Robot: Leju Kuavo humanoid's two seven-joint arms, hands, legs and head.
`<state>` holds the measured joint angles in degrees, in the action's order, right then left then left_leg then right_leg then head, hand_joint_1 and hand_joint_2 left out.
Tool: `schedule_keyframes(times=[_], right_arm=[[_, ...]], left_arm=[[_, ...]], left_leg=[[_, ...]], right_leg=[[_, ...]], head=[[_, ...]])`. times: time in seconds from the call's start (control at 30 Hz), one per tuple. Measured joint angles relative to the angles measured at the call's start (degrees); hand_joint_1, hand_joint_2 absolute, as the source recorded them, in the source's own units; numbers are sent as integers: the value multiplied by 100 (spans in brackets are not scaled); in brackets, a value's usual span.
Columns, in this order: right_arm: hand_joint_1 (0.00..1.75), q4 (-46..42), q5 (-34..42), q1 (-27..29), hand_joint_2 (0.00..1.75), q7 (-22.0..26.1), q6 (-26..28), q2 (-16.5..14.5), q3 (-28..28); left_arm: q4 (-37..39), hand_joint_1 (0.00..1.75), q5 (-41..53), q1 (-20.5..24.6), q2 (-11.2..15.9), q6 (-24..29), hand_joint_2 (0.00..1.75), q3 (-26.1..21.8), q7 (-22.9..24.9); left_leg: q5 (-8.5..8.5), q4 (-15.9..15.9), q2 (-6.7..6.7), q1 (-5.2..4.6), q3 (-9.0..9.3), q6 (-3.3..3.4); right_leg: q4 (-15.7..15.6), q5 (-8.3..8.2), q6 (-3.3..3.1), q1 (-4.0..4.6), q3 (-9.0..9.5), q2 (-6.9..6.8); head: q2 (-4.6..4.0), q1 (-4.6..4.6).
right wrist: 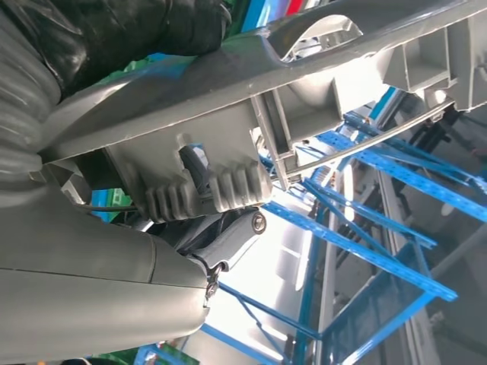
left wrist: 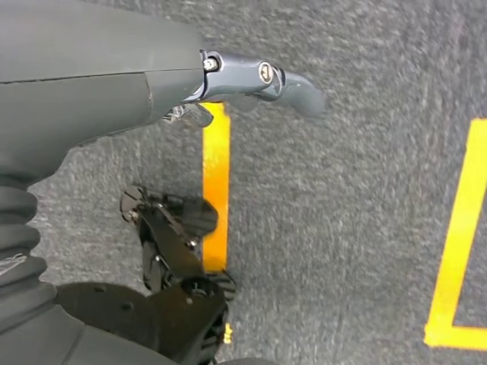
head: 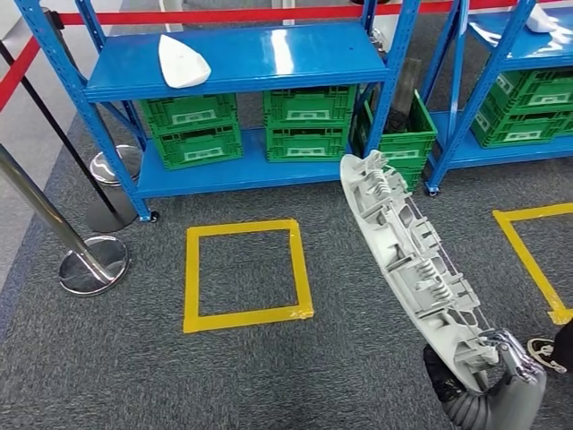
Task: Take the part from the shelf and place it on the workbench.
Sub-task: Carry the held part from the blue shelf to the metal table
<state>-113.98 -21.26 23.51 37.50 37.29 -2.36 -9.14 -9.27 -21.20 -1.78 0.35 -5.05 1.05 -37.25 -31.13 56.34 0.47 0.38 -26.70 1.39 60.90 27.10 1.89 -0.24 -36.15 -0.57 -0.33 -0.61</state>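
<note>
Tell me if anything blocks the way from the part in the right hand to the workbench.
I cannot tell: no workbench is in these views. The right hand holds the grey part over carpet. Ahead stand the blue shelf, green crates and metal posts; yellow floor tape lies flat.

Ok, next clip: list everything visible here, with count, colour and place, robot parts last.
Grey plastic part: one, long and ribbed, held up at an angle over the carpet on the right.
White part: one, lying on the top shelf of the left rack.
Shelf racks: two, blue, along the back.
Crates: several, green, stacked on the lower shelves; a stack on the floor between the racks.
Tape squares: yellow; one whole in the middle of the carpet, a corner of another on the right.
Stanchions: metal, round bases, on the left, with red belts.
Shoe: a person's, at the right edge.
Right hand: grips the grey part's lower end.
Left hand: hangs over the floor, holding nothing.
</note>
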Motion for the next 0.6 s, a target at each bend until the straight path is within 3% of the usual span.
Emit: schedule_keyframes(times=[0.1, 0.13, 0.17, 0.2, 0.3, 0.33, 0.47, 0.53, 0.6], right_arm=[[175, 12, -16, 6, 175, -14, -3, 32, -25], [175, 17, -21, 8, 175, -26, -5, 43, -35], [175, 22, -24, 11, 175, -40, -6, 55, -44], [175, 26, -26, 13, 175, -55, -7, 63, -51], [175, 27, -36, 5, 175, -75, -3, 86, -61], [175, 27, -37, 3, 175, -73, 1, 95, -66], [175, 26, -21, 28, 175, -64, 13, 111, -85], [175, 26, -5, 33, 175, -67, 11, 113, -94], [175, 26, 4, 36, 175, -70, 8, 115, -101]], left_arm=[[0, 0, 0, -1, 0, -3, 175, 0, -17], [0, 0, 0, -3, 2, -4, 175, -1, -23], [0, 0, 0, -7, 4, -4, 175, -1, -27], [0, 0, 0, -10, 3, -4, 175, -1, -30], [0, 0, 2, -12, -7, -8, 175, 0, -32], [0, 0, 4, -11, -9, -10, 175, 0, -33], [0, 0, 22, -15, -11, -10, 175, 0, -37], [0, 0, 30, -20, -15, -13, 175, 1, -43], [0, 0, 33, -20, -14, -15, 175, 2, -54]], left_leg=[[152, 4, 27, 9, -190, 51], [197, 12, 29, 7, -249, 47], [237, 20, 30, 7, -301, 37], [269, 29, 29, 9, -342, 24], [333, 63, 27, 5, -406, -41], [359, 78, 27, -4, -429, -73], [390, 146, 18, -8, -522, -206], [80, 503, 1, 1, -669, -251], [-386, 1255, -6, 4, -941, -277]], right_leg=[[998, 663, 81, -24, -359, 34], [1265, 786, 93, -32, -411, 34], [1336, 803, 100, -39, -359, 33], [1163, 716, 100, -44, -185, 32], [-48, 354, 65, -46, 615, 33], [-285, 317, 42, -39, 751, 36], [-361, 241, -114, -32, 712, 34], [-383, 169, -217, -40, 644, 18], [-370, 99, -277, -10, 552, 11]], head=[[0, -41], [0, -40], [0, -39], [0, -40], [0, -40], [0, -37], [0, -29], [0, 4], [0, 44]])
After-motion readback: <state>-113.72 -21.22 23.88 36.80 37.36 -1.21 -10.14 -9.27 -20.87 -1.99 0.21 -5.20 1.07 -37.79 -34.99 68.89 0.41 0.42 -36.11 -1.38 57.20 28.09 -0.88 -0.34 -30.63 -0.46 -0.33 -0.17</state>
